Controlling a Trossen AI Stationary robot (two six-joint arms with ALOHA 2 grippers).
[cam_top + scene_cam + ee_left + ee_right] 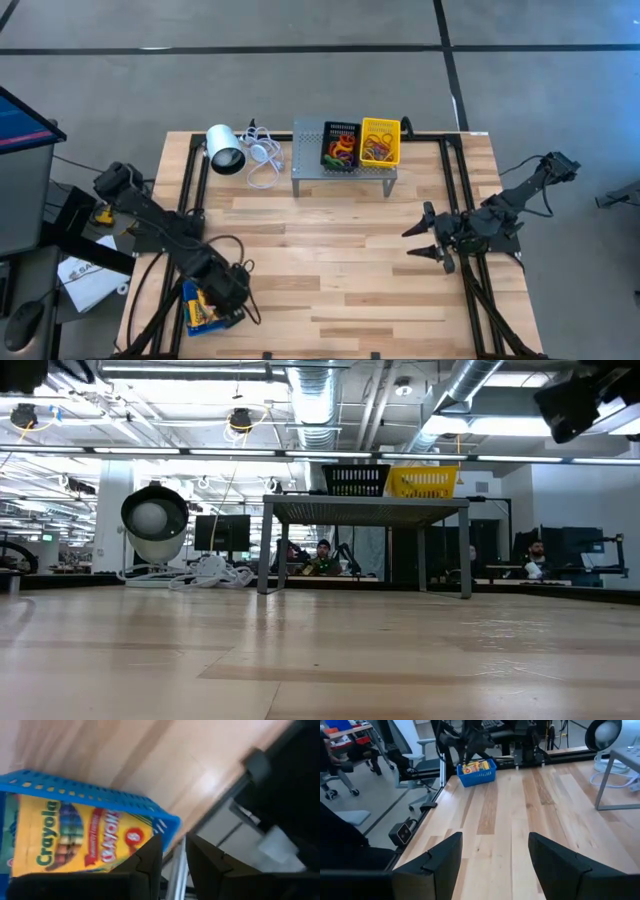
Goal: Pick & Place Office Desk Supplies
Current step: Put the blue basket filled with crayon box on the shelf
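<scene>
Right now my left gripper [225, 290] is clenched on the blue bin [205, 310] holding crayon boxes [75, 837], lower left of the high view. My right gripper [432, 240], released, idles far right; left is nearer.

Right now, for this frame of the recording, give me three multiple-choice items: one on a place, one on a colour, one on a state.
1. Where is the blue bin?
A. on the grey stand
B. at the table's near left corner, under the left pincer
C. beside the white cylinder

2. Which bins sit on the grey stand?
A. black and yellow
B. blue and black
C. blue and yellow

3. How is the right pincer?
A. shut on a crayon box
B. shut on a rubber band
C. open, holding nothing

Key: 1 B, the high view shows it below the left pincer. 2 A, the black bin and yellow bin stand side by side. 3 C, the right wrist view shows its fingers spread over bare wood.
</scene>
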